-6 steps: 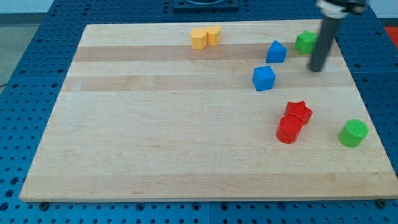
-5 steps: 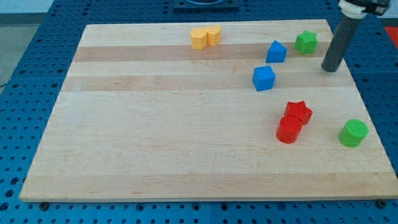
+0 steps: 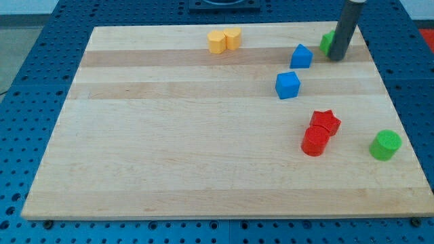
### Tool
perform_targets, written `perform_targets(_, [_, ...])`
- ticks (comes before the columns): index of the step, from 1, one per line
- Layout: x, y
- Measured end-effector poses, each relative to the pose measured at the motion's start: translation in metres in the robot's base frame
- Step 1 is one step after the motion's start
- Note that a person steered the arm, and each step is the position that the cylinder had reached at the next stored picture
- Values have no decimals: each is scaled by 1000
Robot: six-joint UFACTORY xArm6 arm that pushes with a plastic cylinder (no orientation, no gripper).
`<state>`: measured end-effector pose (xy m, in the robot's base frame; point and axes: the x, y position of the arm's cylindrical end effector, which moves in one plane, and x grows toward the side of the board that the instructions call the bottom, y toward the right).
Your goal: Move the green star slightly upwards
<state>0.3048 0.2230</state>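
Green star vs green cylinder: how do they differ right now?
The green star sits near the view's top edge, while the green cylinder sits low at the view's right. The green star is mostly hidden behind my rod, my tip right beside it; the green cylinder shows whole, with nothing near it. Both are the same green and rest on the wooden board.

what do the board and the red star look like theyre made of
The board looks like pale wood with a smooth matte finish: lengthwise grain and lighter and darker strips show along it. The red star looks like solid plastic or painted wood, I cannot tell which: even saturated colour, no grain, soft dull sheen.
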Motion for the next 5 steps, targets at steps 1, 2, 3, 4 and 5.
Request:
perform_targets(1, [0,0])
perform_targets(2, [-9,0])
perform_targets(3, [-12,0])
perform_targets(4, [-12,0])
perform_targets(5, [38,0])
